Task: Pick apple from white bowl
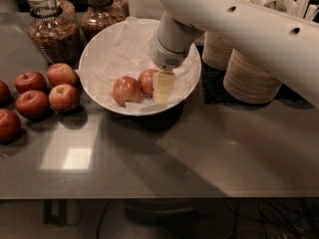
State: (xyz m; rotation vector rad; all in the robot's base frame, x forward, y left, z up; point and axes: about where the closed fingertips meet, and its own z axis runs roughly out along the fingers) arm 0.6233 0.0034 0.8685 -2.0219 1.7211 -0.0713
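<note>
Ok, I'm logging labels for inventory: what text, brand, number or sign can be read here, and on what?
None: no readable text anywhere.
The glass jars, stacked bowls, white bowl, apple and robot arm show no label.
The gripper sits in the white bowl, right beside the apple.
</note>
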